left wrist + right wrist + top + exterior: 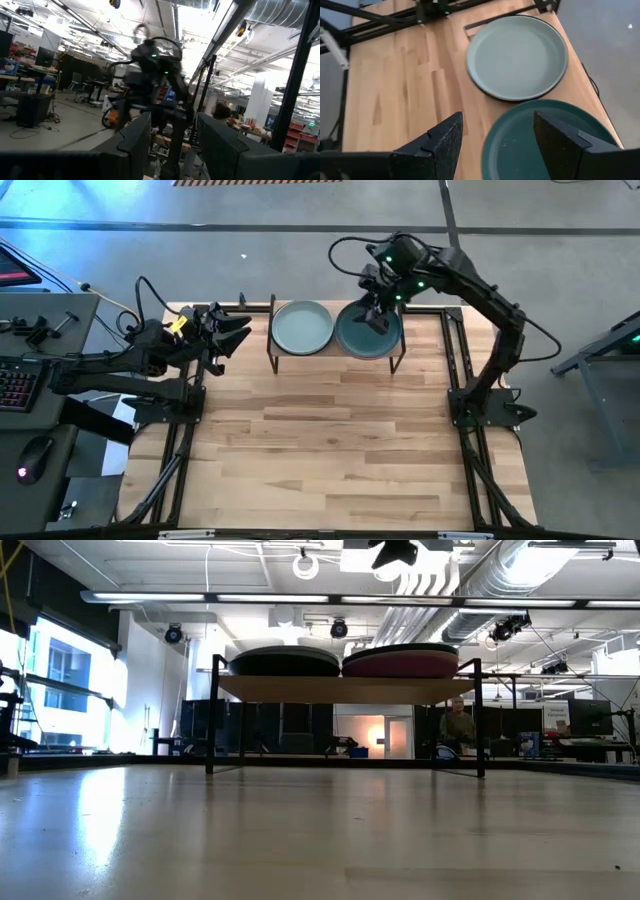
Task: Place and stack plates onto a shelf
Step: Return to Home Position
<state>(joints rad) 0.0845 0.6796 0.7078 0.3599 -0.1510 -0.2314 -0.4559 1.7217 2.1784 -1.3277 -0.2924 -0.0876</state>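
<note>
Matte, round dark teal plate (352, 340) tops the right-hand stack on the light-wood shelf (345, 688) at the table's far edge. Pale blue-green plate (302, 327) tops the left stack, rims just beside each other. Low view: reddish plate (400, 665) under the teal, black plate (285, 664) under the pale. Right gripper (497, 145) hangs above the teal plate, fingers wide apart, holding nothing. Left gripper (228, 332) sits off the shelf's left end, fingers spread, empty

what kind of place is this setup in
Probably a robotics lab in an open industrial hall: exposed ceiling ducts, a keyboard and mouse beside the wooden table, and a person in the room behind.
</note>
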